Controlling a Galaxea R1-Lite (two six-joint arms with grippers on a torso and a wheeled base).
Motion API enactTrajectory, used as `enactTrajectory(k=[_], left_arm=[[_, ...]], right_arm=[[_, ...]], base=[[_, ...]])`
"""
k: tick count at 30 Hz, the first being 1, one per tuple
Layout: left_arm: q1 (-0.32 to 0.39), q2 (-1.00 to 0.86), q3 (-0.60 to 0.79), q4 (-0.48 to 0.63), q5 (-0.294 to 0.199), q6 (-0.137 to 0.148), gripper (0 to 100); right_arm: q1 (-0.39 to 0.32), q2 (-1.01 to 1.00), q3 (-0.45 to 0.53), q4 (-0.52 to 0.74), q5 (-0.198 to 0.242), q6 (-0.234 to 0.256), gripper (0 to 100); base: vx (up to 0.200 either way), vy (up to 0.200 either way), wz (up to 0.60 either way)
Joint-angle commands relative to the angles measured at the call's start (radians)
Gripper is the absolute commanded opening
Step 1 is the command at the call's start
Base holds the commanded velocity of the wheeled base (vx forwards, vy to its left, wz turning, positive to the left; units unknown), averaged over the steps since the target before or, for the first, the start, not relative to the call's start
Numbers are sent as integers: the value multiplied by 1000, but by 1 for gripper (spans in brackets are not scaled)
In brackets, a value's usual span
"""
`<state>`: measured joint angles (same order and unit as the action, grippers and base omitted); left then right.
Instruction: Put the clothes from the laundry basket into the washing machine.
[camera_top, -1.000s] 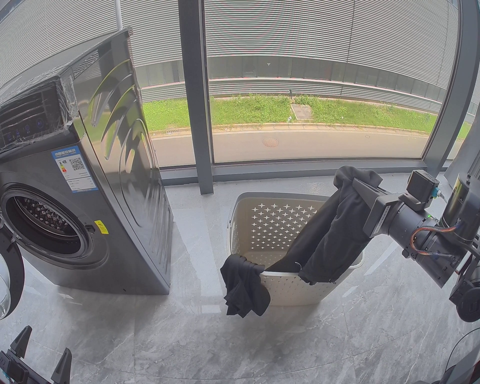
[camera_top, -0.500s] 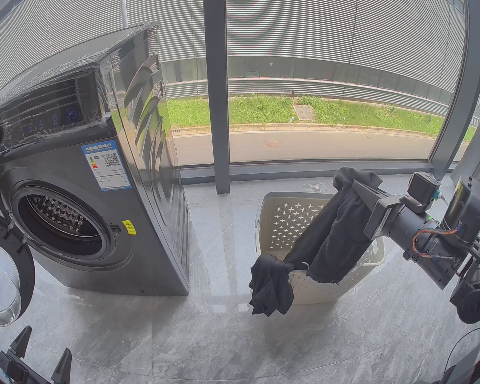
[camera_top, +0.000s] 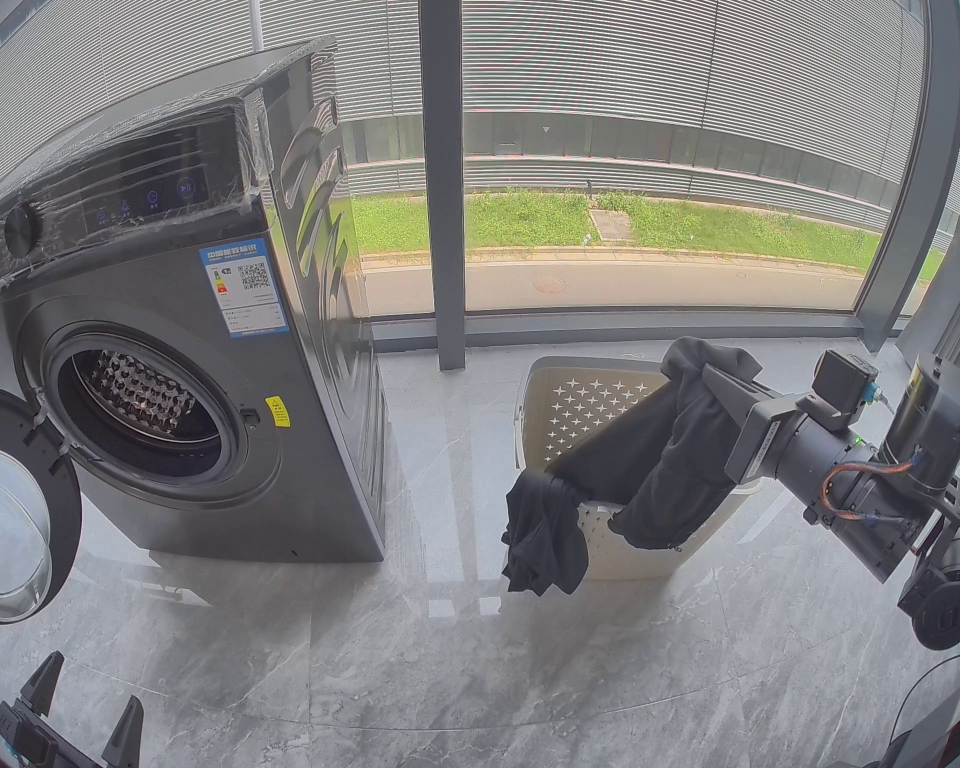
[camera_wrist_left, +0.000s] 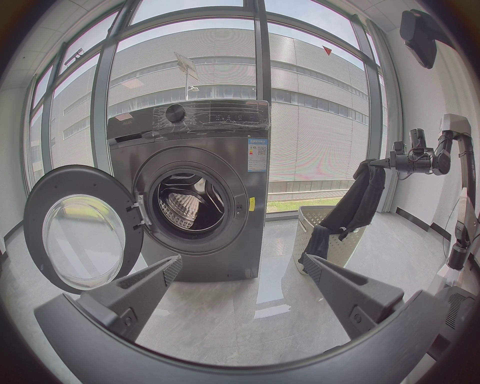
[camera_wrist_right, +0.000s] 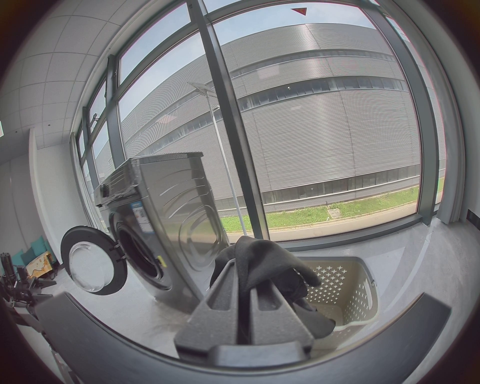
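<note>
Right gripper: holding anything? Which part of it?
Yes, the right gripper is shut on the black garment, pinching a bunched fold at its top; the rest hangs into the laundry basket.

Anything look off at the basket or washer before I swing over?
Yes: the dark clothing clamped in the right gripper is only part lifted. Its low end drapes over the laundry basket's near rim and hangs outside, so it may drag the basket. The washer looks fine.

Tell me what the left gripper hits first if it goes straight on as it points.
The left gripper would likely meet the washing machine, on its front beside the drum opening; depth is unclear.
</note>
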<state>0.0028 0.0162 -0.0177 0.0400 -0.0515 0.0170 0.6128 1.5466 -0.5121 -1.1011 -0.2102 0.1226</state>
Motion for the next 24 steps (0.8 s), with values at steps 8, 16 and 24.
enactTrajectory(k=[8, 16, 24], left_arm=[[0, -15, 16, 0, 1, 0, 100], [0, -15, 16, 0, -1, 0, 100], [0, -15, 16, 0, 1, 0, 100]], right_arm=[[10, 0, 12, 3, 0, 2, 0], [10, 4, 18, 0, 2, 5, 0], [10, 4, 11, -3, 2, 5, 0]], base=[[-200, 0, 0], [-125, 0, 0], [0, 125, 0]])
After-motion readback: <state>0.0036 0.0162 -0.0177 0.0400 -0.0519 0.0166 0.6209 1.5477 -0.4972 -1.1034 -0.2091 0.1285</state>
